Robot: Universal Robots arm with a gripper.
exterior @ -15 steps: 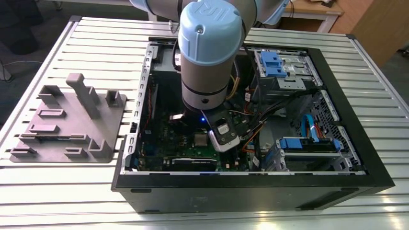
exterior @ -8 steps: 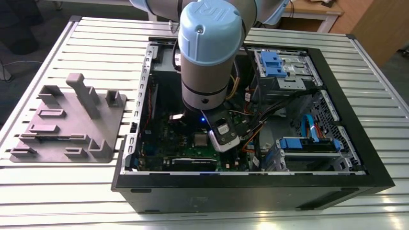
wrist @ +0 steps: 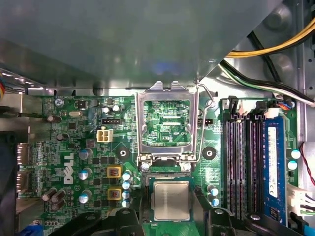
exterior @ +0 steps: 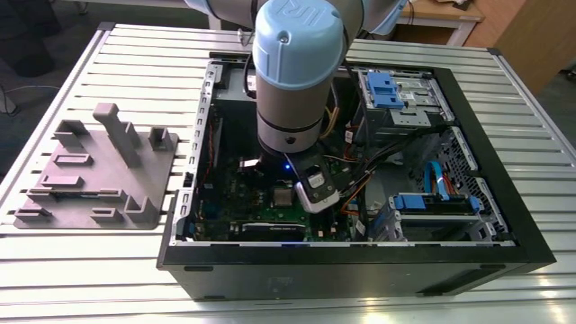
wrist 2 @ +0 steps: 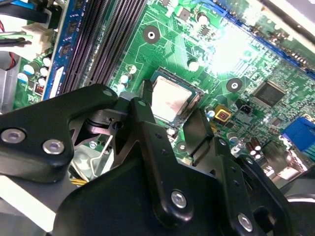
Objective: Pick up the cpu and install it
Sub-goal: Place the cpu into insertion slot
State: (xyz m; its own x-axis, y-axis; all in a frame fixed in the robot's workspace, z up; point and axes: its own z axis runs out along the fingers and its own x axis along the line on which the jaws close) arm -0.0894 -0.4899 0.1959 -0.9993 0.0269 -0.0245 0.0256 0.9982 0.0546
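Observation:
The cpu (wrist: 171, 200) is a small square chip with a silver-grey top. It lies flat in the black socket on the green motherboard (wrist: 74, 142), and it is also seen in the second wrist view (wrist 2: 170, 101) and the exterior view (exterior: 282, 197). My gripper (wrist 2: 172, 115) hangs just above the socket. One black finger (wrist 2: 146, 96) stands on each side of the chip, with a thin gap showing, so the gripper is open. The shiny hinged socket frame (wrist: 167, 125) is swung open beside the cpu.
The arm (exterior: 293, 81) reaches down into an open black computer case (exterior: 504, 223) on a slatted table. Memory slots (wrist: 241, 162) and cables (wrist: 275, 46) flank the socket. A grey moulded tray (exterior: 90, 175) with upright posts sits at the exterior view's left.

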